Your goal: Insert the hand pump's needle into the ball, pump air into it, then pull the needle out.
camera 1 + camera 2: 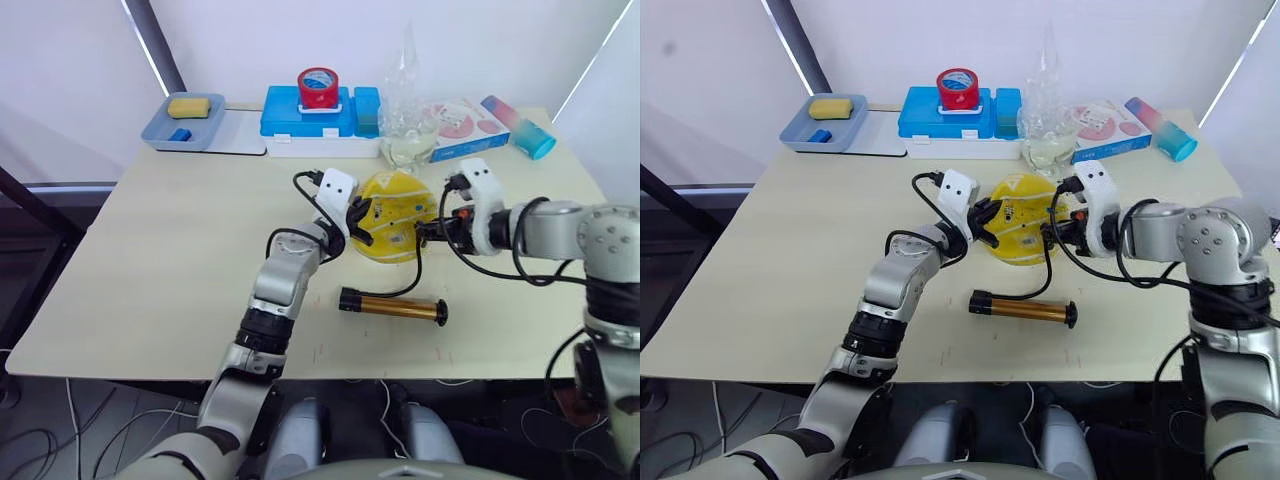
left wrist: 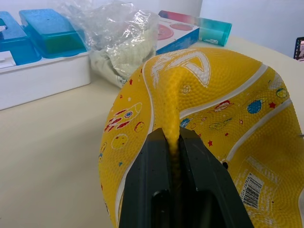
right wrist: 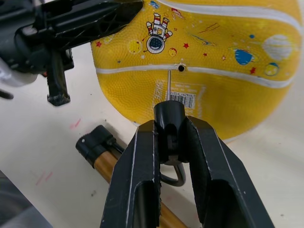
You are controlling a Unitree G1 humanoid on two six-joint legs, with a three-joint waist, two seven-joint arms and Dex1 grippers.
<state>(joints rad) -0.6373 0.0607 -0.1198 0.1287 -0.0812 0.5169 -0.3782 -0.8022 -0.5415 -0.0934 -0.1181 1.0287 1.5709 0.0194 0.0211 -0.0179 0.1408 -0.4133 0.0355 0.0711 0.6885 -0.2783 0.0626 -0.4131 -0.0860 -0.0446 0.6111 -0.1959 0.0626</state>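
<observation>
A: Start big. The table (image 1: 150,290) carries everything, and the ball (image 1: 400,222) sits towards its far edge, just in front of the clutter along the back. It looks limp. The left gripper (image 2: 173,156) has its two fingers pinched on a raised fold of the yellow skin, so the ball is held by slack rubber rather than by its body.

B: So it could slip?

A: I think so. If the fold slides out, the ball can swing or sag and take the valve hole (image 3: 181,68) off line.

B: And the hand pump (image 1: 392,305)?

A: It lies on its side nearer the front edge, free of both arms, its hose looping up to the right gripper (image 3: 170,124). A hard push might drag the hose taut and tug the pump along.

B: The needle (image 3: 169,84)?

A: The right fingers are clamped on its black fitting. The tip stands just short of the hole and a shade to one side. Driven as it stands, it would likely dent the soft wall beside the valve, bend, or twist in the grip.
</observation>
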